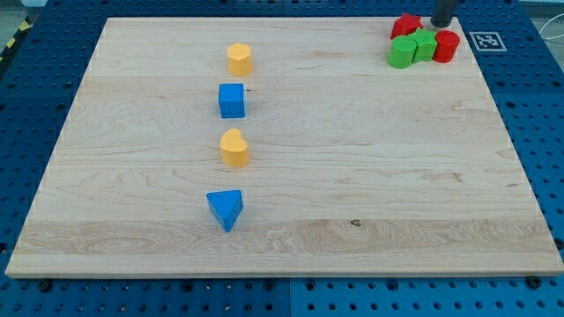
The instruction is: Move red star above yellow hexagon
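Observation:
The red star (405, 25) lies at the board's top right corner, in a tight cluster with other blocks. The yellow hexagon (239, 58) stands far off at the view's upper left of centre, heading a column of blocks. My tip (442, 24) is at the view's top edge, just right of the red star and just above the cluster. Only the rod's lowest part shows. I cannot tell whether it touches the star.
A green block (403, 52), a second green block (425, 44) and a red cylinder (447, 46) crowd below the star. Below the hexagon sit a blue cube (232, 100), a yellow heart (234, 148) and a blue triangle (226, 210). The wooden board (370, 176) rests on a blue pegboard.

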{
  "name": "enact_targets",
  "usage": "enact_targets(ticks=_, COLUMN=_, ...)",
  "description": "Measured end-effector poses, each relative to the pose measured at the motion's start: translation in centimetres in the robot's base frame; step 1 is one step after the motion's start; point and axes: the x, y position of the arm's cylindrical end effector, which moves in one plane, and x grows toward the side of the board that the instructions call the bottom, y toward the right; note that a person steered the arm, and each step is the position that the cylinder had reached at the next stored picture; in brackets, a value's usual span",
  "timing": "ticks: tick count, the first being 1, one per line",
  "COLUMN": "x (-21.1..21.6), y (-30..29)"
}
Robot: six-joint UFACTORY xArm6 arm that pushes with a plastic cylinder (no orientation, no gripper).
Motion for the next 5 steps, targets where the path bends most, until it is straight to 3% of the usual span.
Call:
enact_targets(ticks=3, x=2.6, y=-4.1)
enact_targets(ticks=5, x=2.8, y=-10.0)
